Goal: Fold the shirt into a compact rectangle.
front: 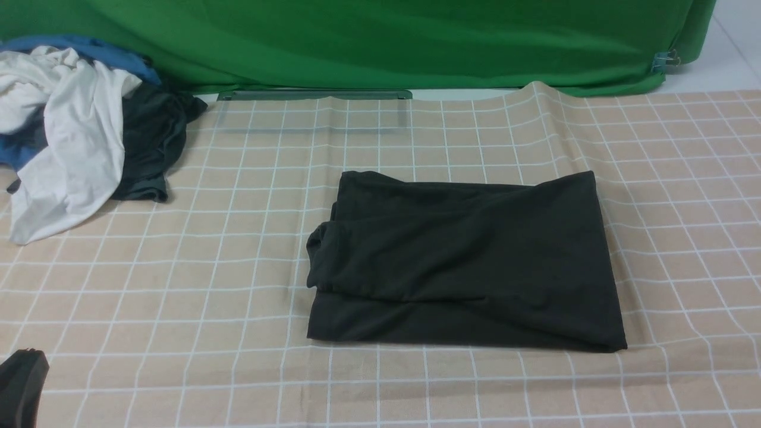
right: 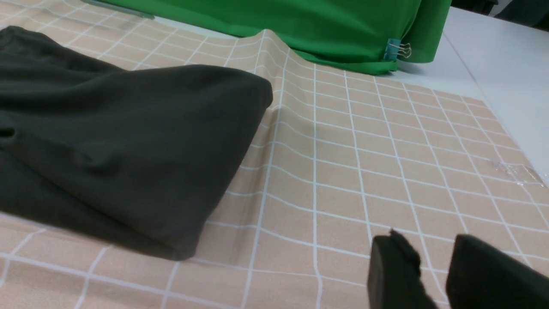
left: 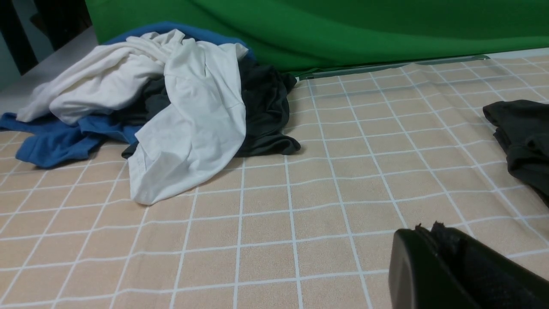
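Shirt lies folded as a rough rectangle on the checked worktop, ahead of and between both end effectors, touched by neither. Left end effector pressed together, empty; right end effector slightly spread, empty. Likely finishing: tuck the bulging sleeve edge nearest the left end effector, then stay clear.

Checked tabletop against a green screen

A beige tablecloth with a white grid covers the work surface, rippling near its far edge. Behind it hangs a bright green fabric backdrop, fastened at its right corner by a small metal binder clip. To the right lies bare pale grey tabletop. The light is even and soft.
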### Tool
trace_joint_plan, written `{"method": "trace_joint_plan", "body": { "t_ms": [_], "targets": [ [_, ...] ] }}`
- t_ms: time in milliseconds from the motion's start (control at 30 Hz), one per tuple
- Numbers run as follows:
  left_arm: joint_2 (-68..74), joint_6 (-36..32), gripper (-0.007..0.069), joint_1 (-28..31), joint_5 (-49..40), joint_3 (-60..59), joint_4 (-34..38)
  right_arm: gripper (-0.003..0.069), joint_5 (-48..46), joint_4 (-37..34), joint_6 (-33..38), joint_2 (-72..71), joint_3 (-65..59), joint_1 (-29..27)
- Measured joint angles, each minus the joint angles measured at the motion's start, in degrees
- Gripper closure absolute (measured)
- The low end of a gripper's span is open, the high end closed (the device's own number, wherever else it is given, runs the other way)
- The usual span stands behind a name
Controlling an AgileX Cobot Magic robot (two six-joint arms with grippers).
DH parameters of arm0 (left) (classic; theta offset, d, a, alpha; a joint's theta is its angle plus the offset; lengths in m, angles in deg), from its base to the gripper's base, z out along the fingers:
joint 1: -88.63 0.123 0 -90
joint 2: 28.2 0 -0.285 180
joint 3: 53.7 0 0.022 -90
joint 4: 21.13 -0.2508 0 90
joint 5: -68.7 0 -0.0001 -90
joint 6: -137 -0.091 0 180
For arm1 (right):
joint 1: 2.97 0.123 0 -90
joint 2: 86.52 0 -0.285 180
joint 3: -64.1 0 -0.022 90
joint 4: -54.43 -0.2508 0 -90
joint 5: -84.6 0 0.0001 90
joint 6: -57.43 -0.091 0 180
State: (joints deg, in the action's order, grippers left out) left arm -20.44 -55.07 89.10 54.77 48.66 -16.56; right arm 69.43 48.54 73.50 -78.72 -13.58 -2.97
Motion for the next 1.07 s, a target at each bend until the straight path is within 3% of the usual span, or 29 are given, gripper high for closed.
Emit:
{"method": "trace_joint_plan", "body": {
  "t_ms": [1067],
  "targets": [
    [0.0,0.0,0.0605,0.0,0.0,0.0,0.0,0.0421,0.0,0.0,-0.7,0.0,0.0,0.0]
  ]
}}
